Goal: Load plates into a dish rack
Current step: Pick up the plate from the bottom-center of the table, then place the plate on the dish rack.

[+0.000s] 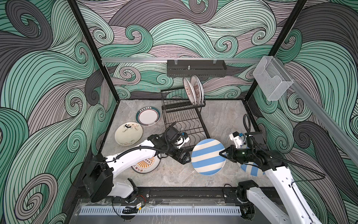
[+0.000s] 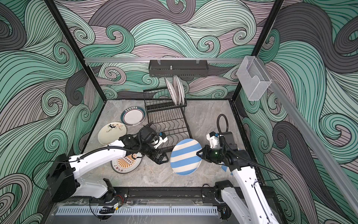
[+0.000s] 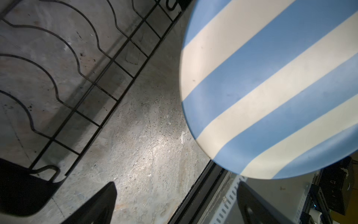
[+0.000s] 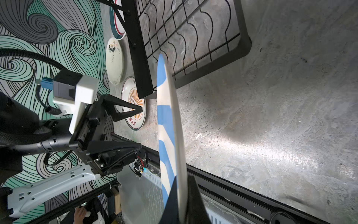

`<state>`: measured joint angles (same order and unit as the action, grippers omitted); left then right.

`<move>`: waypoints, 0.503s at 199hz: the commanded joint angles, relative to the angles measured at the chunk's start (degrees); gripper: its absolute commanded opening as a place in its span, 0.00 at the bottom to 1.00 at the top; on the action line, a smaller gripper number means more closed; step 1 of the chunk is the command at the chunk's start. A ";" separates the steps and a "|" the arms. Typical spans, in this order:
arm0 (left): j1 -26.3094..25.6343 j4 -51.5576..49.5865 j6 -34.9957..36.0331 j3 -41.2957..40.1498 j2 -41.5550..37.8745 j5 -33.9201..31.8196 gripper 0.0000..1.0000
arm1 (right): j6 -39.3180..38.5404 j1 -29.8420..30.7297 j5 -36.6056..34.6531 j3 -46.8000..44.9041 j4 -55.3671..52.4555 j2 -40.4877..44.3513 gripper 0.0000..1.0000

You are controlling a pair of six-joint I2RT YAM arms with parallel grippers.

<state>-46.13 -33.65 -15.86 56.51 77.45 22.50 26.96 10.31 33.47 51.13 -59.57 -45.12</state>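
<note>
Right wrist: striped plate (image 4: pixel 167 118) between fingers (image 4: pixel 196 205)

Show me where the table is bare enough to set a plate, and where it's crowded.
Widest bare patch: between the dish rack and the right wall. A smaller one lies along the front rail, between the sunburst plate and the held striped plate. Crowded: left side, with the teal-rimmed plate, cream plate and left arm.
</note>
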 commanded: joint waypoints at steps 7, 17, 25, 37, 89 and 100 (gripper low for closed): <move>6.56 -3.41 -0.66 0.37 -4.59 3.92 0.99 | -5.47 -0.38 -1.48 9.93 -2.49 -4.00 0.00; 9.72 -2.52 -0.67 -1.10 -6.66 4.30 0.99 | -6.77 -0.37 -2.36 14.87 -2.48 -6.25 0.00; 12.03 -1.41 -0.10 -2.63 -8.29 3.86 0.98 | -7.78 -0.34 -3.02 19.13 -2.07 -8.09 0.00; 15.42 0.07 -1.10 -4.63 -10.19 1.54 0.99 | -8.50 -0.29 -4.21 24.83 -0.86 -10.65 0.00; 23.16 8.64 -10.24 -9.81 -14.69 0.00 0.99 | -9.94 9.75 -8.11 46.45 8.26 -25.54 0.00; 23.44 9.77 -11.34 -10.76 -14.61 0.17 0.99 | -11.18 13.03 -10.70 51.67 8.46 -29.82 0.00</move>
<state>-23.59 -28.82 -22.35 47.20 63.64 23.38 19.14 17.39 27.38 94.41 -55.48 -68.07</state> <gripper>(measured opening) 0.987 0.072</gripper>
